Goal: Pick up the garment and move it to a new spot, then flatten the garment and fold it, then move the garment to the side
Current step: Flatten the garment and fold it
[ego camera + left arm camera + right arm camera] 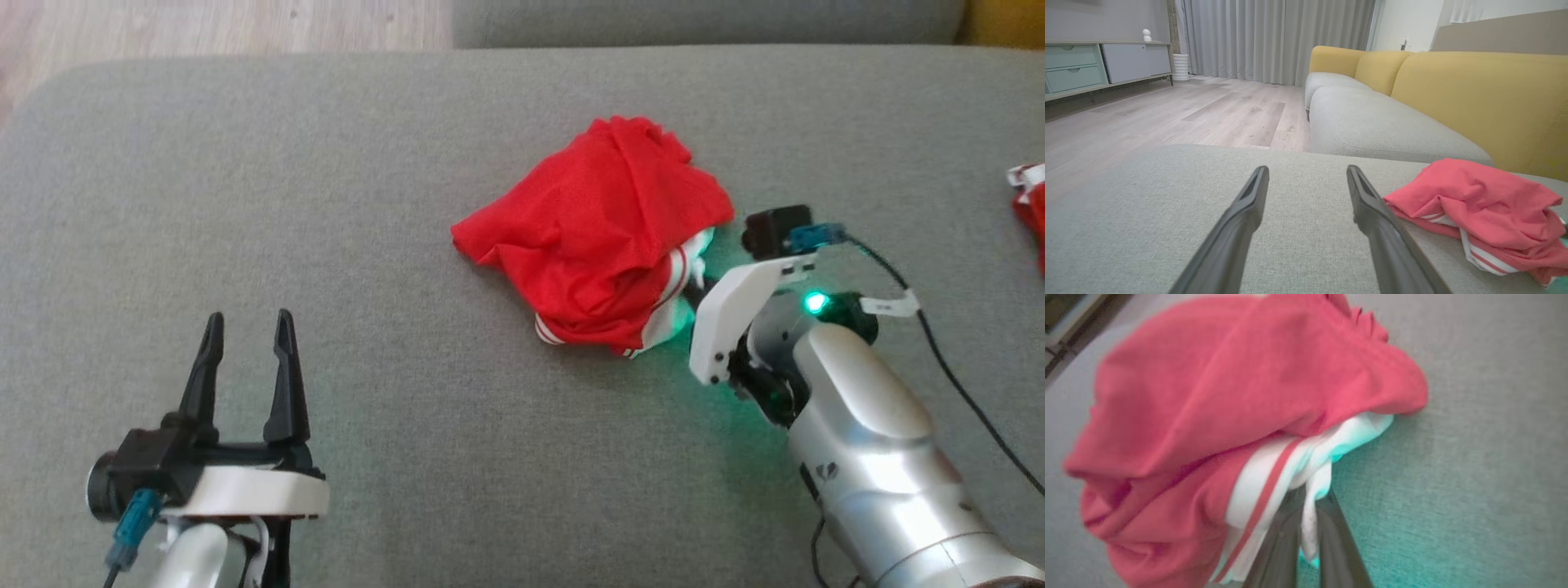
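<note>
Nearest, at the lower left of the head view: left gripper [249, 317], fingers spread wide with nothing between them, just bare grey cushion [408, 163] below. Stands well apart from the garment [592, 237], off to its near left.

Next out, on the right: right gripper [1309, 498], fingers pinched together on a white fold of the garment's red-striped trim, at the heap's near right edge. Throws a green glow from the wrist lamp [815, 304] onto trim and cushion alike.

Beyond those fingers: the garment's red bulk — crumpled, resting on the cushion around the middle, spreading away and leftward from the pinched edge. From the left wrist, appears to the right of the open fingers.

Farther still: second red-and-white item [1030, 200] at the right edge of the head view, too blurred to identify. Past that, yellow sofa back [1474, 90], wooden floor [1188, 110], grey curtain [1274, 36].
</note>
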Motion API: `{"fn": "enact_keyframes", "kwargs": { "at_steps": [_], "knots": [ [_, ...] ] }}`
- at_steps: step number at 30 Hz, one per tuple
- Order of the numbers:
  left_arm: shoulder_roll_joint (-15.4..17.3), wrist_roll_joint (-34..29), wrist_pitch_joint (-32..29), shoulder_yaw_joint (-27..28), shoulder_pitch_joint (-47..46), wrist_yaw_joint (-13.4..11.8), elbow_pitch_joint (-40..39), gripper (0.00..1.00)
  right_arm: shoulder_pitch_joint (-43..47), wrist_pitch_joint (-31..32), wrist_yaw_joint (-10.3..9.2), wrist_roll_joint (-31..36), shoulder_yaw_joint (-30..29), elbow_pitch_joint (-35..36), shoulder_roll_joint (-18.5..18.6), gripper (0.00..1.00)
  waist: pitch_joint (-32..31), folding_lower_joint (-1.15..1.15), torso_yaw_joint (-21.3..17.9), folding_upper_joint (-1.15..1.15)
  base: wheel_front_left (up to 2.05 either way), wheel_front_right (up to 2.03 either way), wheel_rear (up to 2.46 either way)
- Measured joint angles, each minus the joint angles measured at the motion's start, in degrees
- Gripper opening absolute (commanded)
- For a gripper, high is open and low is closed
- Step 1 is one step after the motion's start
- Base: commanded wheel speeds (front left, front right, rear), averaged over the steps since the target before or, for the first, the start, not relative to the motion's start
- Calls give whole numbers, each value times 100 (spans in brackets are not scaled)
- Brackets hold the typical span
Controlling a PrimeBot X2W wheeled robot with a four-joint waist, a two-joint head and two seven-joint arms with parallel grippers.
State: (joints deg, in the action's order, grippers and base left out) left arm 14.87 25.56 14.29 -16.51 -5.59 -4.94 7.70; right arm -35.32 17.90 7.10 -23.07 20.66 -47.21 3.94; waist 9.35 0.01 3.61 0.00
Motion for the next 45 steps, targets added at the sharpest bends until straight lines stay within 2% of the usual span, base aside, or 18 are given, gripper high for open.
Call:
{"fn": "enact_keyframes", "kwargs": {
  "at_steps": [4,7,11,15,18,19,21,24,26,30,33,37,41,45],
  "knots": [
    [-34,0,0,5,21,42,49,100,-31,-229,0,-186,-87,570,13,0,-173,-1,-71,0,0,0,0],
    [-34,0,0,29,65,42,56,100,-153,-210,0,-413,-85,1440,18,0,-308,-1,-153,0,0,0,0],
    [-42,0,0,27,215,41,42,100,-626,185,0,-630,151,2605,45,0,-436,-1,-258,0,0,0,0],
    [-57,0,0,9,226,41,-13,100,-1317,503,0,-1036,517,3058,38,0,-443,-1,-256,0,0,0,0],
    [-66,0,0,-3,219,45,-20,100,-1816,366,0,-1650,662,3042,32,0,-415,-1,-219,0,0,0,0],
    [-66,0,0,-3,219,45,-20,100,-1816,366,0,-1650,662,3042,32,0,-415,-1,-219,0,0,0,0],
    [-70,0,1,-7,215,46,-29,100,-2191,44,0,-2071,905,3039,49,0,-398,-1,-185,0,0,0,0],
    [-74,0,0,-8,214,46,-31,100,-2944,-500,0,-2248,1295,3036,24,0,-392,0,-159,0,0,0,0],
    [-74,-2,0,-5,215,46,-32,100,-3416,-865,0,-2404,1270,3030,14,0,-411,-1,-152,0,0,0,0],
    [-73,-42,1,0,221,40,-66,100,-3914,-1293,0,-2586,825,2975,22,0,-456,-1,-197,0,0,0,0],
    [-71,-41,1,8,229,38,-92,100,-3815,-1237,0,-2579,624,2819,209,0,-475,-1,-266,0,0,0,0],
    [-70,-41,12,9,227,38,-181,100,-3129,-976,0,-2195,464,2347,872,0,-409,-1,-307,0,0,0,0],
    [-105,-63,16,-58,107,82,-212,100,-2274,-1045,0,-1640,220,1397,1359,0,-229,0,-225,0,0,0,0],
    [-227,-102,16,-240,-221,221,-119,100,-2012,-1495,0,-1258,-46,446,1512,0,-41,0,30,0,0,0,0]
  ]
}}
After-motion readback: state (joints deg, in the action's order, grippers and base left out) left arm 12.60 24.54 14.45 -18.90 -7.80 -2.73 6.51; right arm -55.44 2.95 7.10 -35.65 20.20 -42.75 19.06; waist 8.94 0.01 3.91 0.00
